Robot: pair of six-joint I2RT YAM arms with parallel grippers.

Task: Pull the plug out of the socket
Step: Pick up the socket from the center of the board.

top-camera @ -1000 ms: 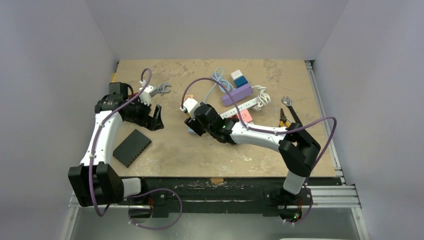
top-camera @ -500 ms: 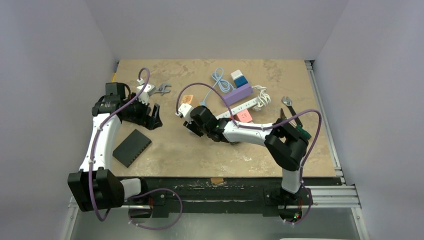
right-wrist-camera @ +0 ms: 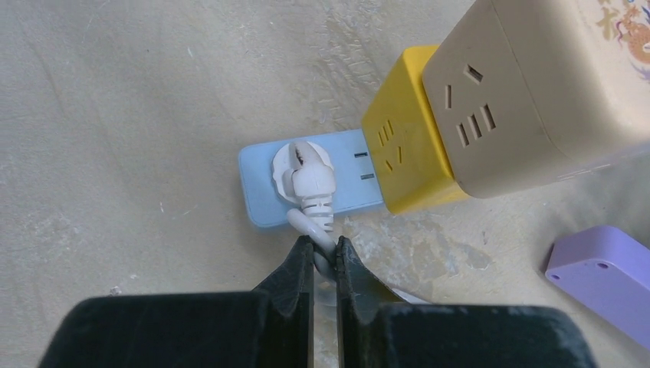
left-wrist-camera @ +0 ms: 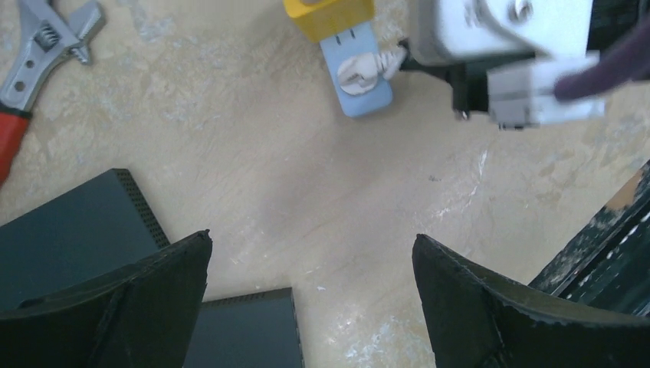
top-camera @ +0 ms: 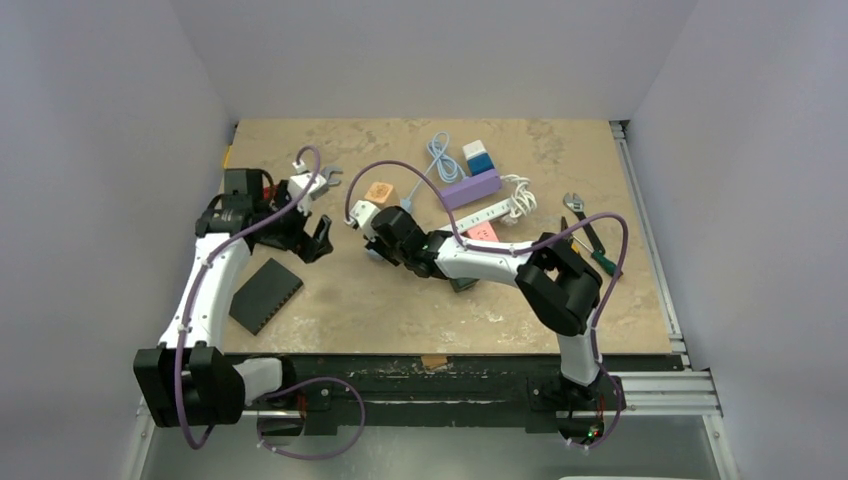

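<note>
A white plug [right-wrist-camera: 305,170] sits in a light blue socket [right-wrist-camera: 264,192], which joins a yellow adapter [right-wrist-camera: 402,153] and a beige cube socket [right-wrist-camera: 536,84]. My right gripper [right-wrist-camera: 325,247] is shut on the plug's white cable [right-wrist-camera: 316,230], just below the strain relief. In the left wrist view the same plug [left-wrist-camera: 359,69] and blue socket [left-wrist-camera: 368,96] lie ahead of my left gripper [left-wrist-camera: 310,245], which is wide open and holds nothing. From above, the left gripper [top-camera: 315,238] hovers left of the right wrist [top-camera: 395,238].
A dark grey box [top-camera: 265,295] lies under and beside the left fingers. An adjustable wrench [top-camera: 325,178] is at the back left. A purple strip [top-camera: 472,187], a white power strip [top-camera: 490,212] and pliers [top-camera: 590,245] lie right of the socket.
My right arm reached further left and its jaws closed onto the plug's cable. The left arm shifted slightly right and stayed open.
</note>
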